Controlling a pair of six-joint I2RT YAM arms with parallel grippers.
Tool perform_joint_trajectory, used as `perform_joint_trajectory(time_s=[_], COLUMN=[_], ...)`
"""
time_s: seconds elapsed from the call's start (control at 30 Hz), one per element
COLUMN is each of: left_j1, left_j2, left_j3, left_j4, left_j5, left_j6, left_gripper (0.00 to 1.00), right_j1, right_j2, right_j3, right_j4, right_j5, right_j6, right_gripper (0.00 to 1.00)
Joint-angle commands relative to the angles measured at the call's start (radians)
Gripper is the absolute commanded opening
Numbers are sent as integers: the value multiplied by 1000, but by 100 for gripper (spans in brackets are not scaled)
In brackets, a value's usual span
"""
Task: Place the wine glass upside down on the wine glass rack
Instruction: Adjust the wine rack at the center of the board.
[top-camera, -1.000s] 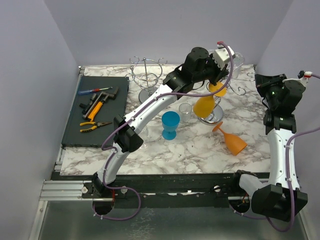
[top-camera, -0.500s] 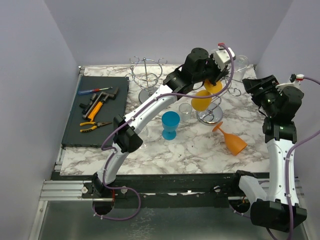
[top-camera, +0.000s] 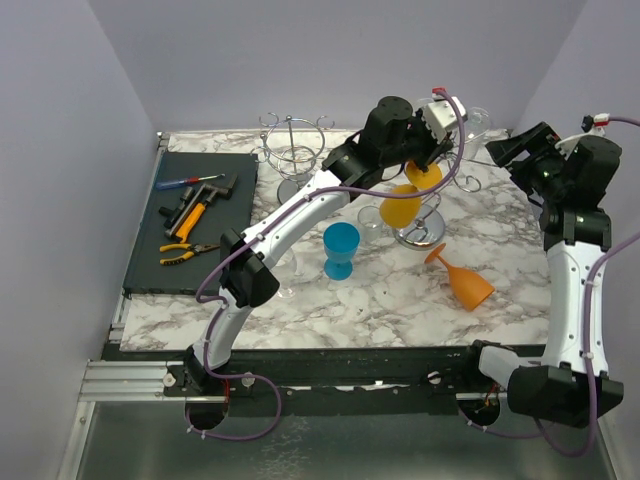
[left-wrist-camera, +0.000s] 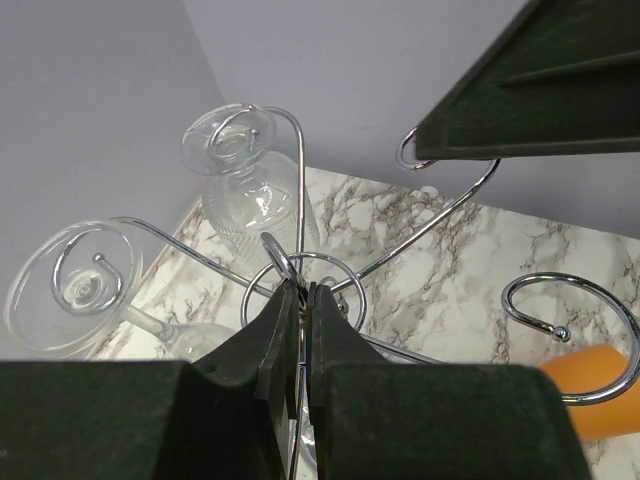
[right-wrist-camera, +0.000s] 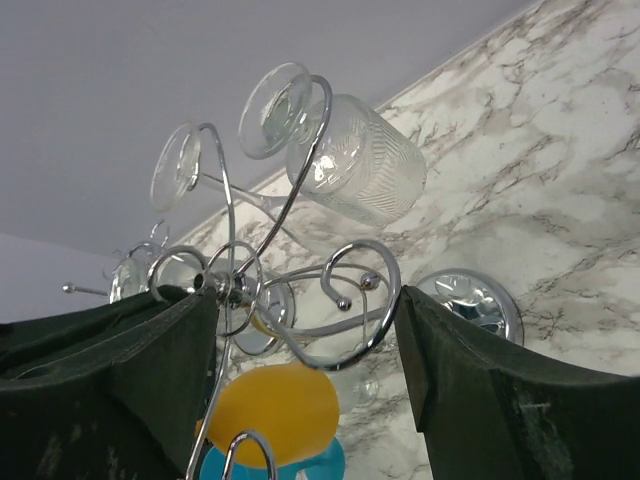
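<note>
In the left wrist view, our left pincer (left-wrist-camera: 303, 293) is pinched shut on the rack (left-wrist-camera: 452, 215) at its top ring, which we judge steadies it. In the right wrist view, our right pincer (right-wrist-camera: 300, 305) gapes wide and empty, and the yellow glass (right-wrist-camera: 270, 408) hangs bowl-down on the rack beyond it. From above, the glass is near the right pincer but apart from it.

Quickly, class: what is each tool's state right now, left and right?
Left tool: closed on the rack top ring.
Right tool: open, holding nothing.

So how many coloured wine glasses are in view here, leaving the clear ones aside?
3. A yellow glass hangs bowl-down from the right-hand rack, a blue glass stands upright on the table, an orange glass lies on its side. The left arm may hide more.
</note>
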Motion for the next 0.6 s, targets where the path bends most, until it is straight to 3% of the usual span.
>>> perform_joint_trajectory(time_s=[0.0, 0.33, 0.57], left_j1=[-16, -22, -23], left_j2=[-45, -42, -42], left_j3=[-6, 3, 1], left_j4=[-43, -43, -43], left_j5=[49, 54, 49], left_j6=[17, 17, 22], left_gripper=[0, 0, 0], right_j1=[-3, -34, -56], right_j2=[77, 75, 136], right_j3=[87, 35, 62], right_j4=[-104, -58, 20], right_j5=[-74, -18, -189], right_j6=[-69, -69, -38], right_gripper=[77, 75, 60])
